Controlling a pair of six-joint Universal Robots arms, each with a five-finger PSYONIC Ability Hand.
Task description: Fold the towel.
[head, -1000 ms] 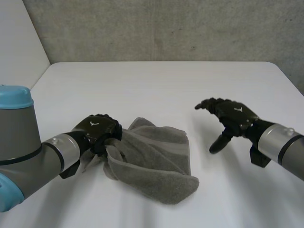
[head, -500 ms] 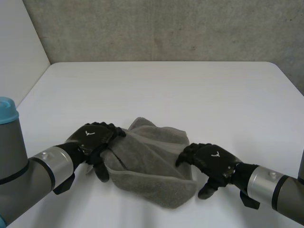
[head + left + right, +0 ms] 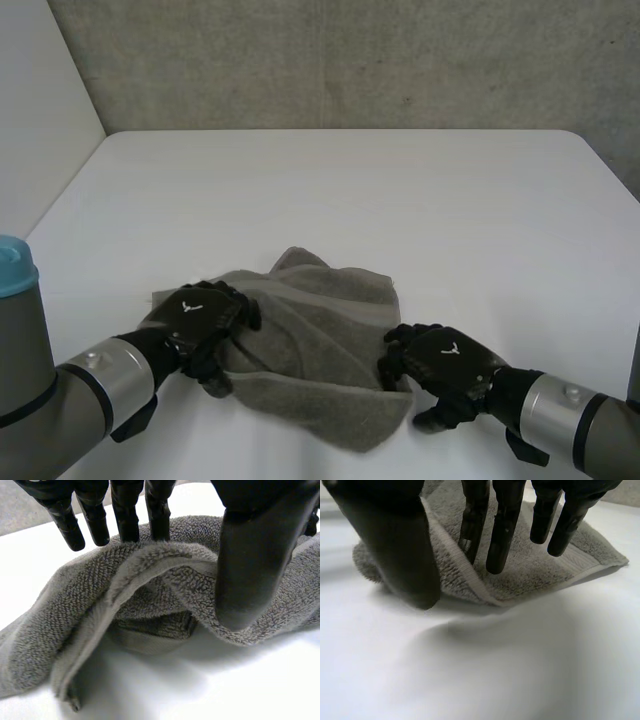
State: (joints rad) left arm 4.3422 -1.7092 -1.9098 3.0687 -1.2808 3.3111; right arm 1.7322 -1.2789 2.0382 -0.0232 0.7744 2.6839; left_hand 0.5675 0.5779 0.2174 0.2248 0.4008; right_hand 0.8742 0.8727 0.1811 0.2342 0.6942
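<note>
Near-centre on the white table [image 3: 350,190]: one grey towel [image 3: 320,340], rumpled and partly doubled over.

Head view: left hand [image 3: 195,315] sits on the towel's left edge, right hand [image 3: 450,360] on its near right edge. Both arms enter from the near side.

Left wrist view adds: a raised fold of towel is caught between the left thumb [image 3: 250,555] and left fingers [image 3: 125,510], pinched. Loose layers sag to the table beneath.

Right wrist view adds: right fingers [image 3: 502,530] are straight and slightly spread, tips set on the cloth just inside its hemmed border [image 3: 465,575]. The right thumb [image 3: 395,545] is held apart beside the towel's edge, gripping nothing.
</note>
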